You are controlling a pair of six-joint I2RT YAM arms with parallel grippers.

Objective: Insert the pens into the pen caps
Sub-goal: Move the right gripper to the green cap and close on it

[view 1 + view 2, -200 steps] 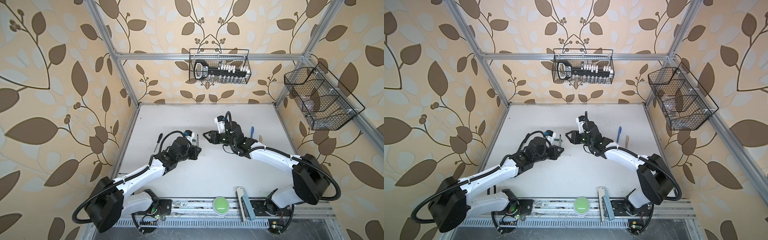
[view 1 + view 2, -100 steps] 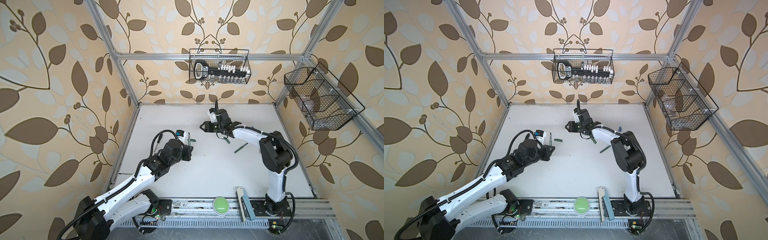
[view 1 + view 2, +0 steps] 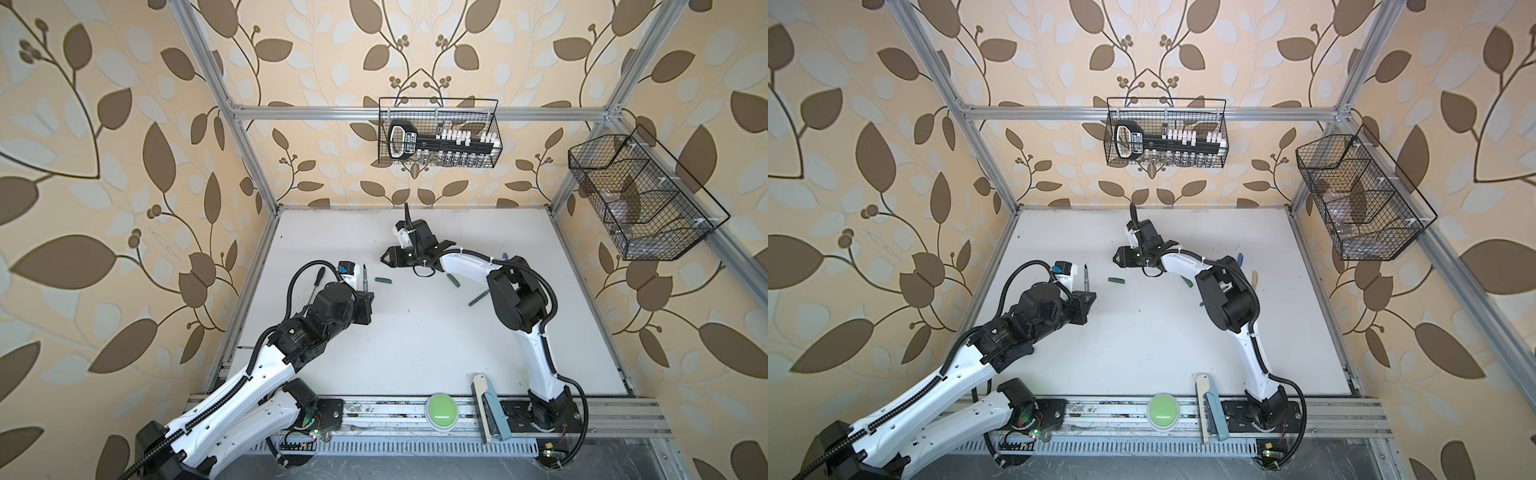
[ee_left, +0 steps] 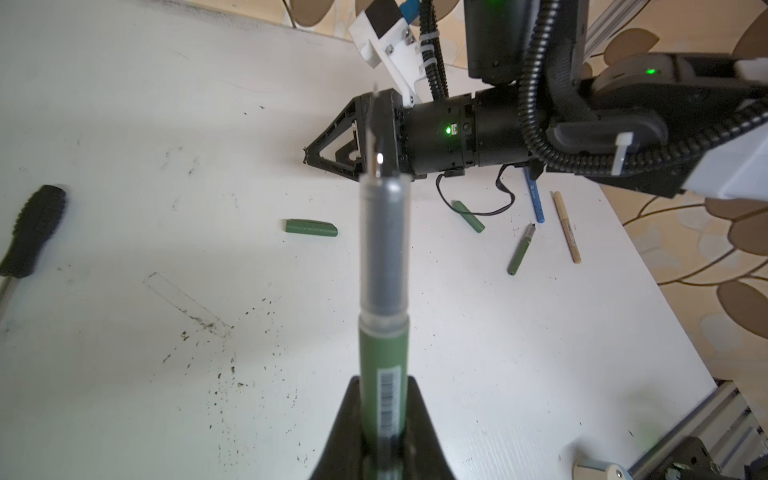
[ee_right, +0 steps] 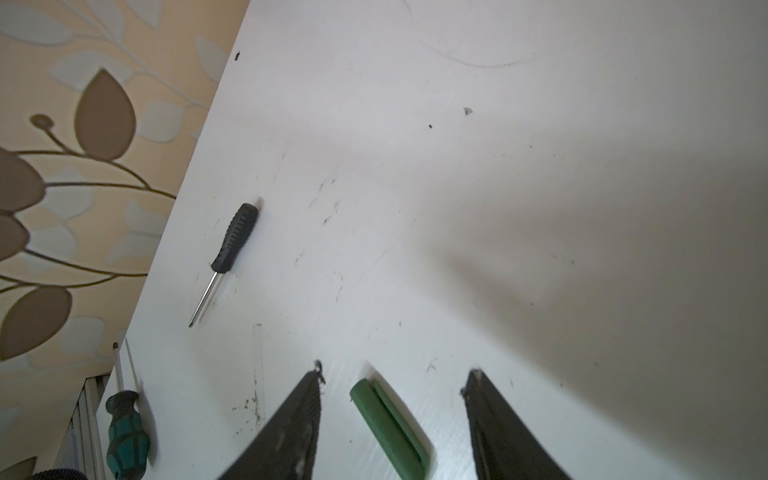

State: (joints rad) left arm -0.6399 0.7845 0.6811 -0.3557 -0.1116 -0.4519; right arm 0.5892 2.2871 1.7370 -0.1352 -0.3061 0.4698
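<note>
Closest to me, the left gripper is clamped on a dark green pen, tip pointing away. Toward the right arm's side, a second green pen lies loose on the table. Farther out, the right gripper holds its jaws wide apart either side of a green cap lying flat. It looks raised above the cap, though I can't be sure. A second green cap lies beside that arm.

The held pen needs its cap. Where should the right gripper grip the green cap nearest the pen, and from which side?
Best across the middle of the green cap, from straight above: it lies flat on the table, and the open right gripper straddles its long sides.
</note>
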